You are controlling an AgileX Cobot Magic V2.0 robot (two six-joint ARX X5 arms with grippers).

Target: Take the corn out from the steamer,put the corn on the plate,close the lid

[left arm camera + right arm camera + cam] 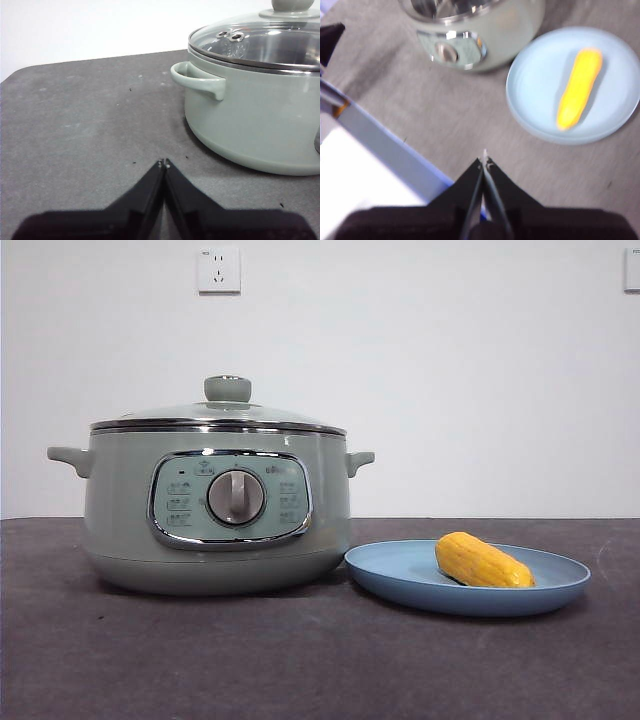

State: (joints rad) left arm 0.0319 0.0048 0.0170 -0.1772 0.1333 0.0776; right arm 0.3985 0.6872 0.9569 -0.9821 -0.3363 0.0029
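The steamer (215,505) stands left of centre on the dark grey worktop (300,660), a bulky sage-green pot that looks heavy and stable; its two small side handles are the only sensible holds, and nothing in the task calls for moving it. Just to its right, the rim nearly against the pot's base, lies the light-blue plate (400,585), shallow, stiff and probably smooth enough to slide if nudged. The lid (218,416) already sits squarely on the steamer; being glass in a chrome rim it is likely weighty, breakable and slick, so the pale green knob on top is the place to pinch it. The corn (483,561) rests on the right half of the plate, lying on its side; it looks light, firm and slightly rounded, best taken across its thick middle. From this layout the task appears finished. The left gripper (164,162) hovers low over bare worktop left of the steamer, jaws closed on nothing; the right gripper (485,159) hangs high over the near worktop, jaws likewise closed and empty.
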